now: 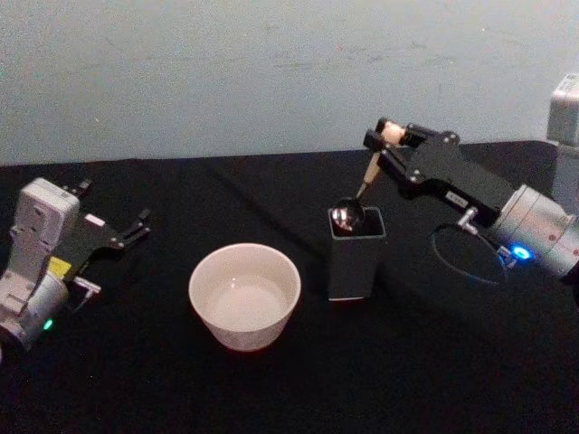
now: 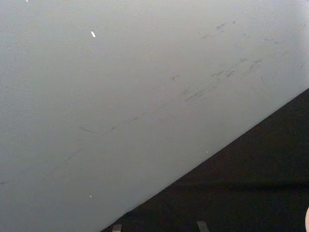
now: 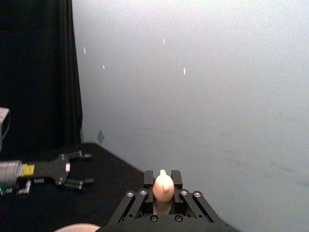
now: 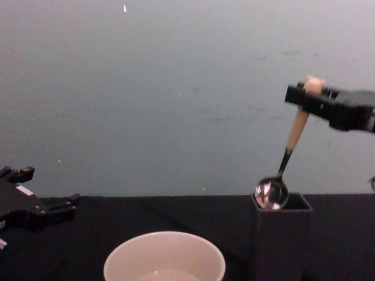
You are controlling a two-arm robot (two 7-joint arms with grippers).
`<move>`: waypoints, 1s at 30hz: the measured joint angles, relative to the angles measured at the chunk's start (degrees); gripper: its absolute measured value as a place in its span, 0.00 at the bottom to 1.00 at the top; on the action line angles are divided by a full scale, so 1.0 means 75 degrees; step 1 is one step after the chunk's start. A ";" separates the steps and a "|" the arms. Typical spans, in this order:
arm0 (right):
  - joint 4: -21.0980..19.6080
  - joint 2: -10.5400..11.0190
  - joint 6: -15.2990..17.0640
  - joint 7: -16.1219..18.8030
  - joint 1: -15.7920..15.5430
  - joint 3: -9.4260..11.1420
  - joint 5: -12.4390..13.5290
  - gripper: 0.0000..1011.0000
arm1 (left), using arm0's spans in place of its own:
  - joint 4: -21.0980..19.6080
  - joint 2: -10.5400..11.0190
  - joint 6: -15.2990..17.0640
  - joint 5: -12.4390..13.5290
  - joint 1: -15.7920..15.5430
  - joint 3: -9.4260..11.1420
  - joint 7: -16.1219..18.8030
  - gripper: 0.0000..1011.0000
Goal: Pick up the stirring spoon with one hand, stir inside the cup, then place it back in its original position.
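The right gripper (image 1: 391, 134), in the upper right of the head view, has its fingers closed on the very top of the spoon (image 1: 365, 181), pinching the pale handle just under the little bear head. The right wrist view shows that head poking up between the two fingers.

The spoon hangs tilted, not plumb. In the chest view its long axis runs from the grip at the upper right down to the shiny bowl at the lower left. The bowl sits at the mouth of the dark square holder (image 1: 356, 262), about level with the rim and toward its left side. Whether it touches the wall cannot be told.

The cup (image 1: 244, 294) stands on the black table (image 1: 434, 371), left of the holder in the frame, near it but apart, with its wide mouth open upward.

I judge that everything turns on the bowl clearing the holder's rim. If the stirring is yet to come, the spoon must rise first and then travel left to get over the cup. Because of the tilt, the bowl leads the grip toward the cup.

The left gripper (image 1: 116, 210) rests at the left edge of the head view, fingers spread and empty, well away from the cup, so the right arm is the one placed for the work
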 joint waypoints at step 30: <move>0.0703 -0.0722 -0.0463 0.0792 0.0843 -0.1044 -0.0293 0.21 | 0.0000 0.0000 0.0000 0.0000 0.0000 0.0000 0.0000 0.99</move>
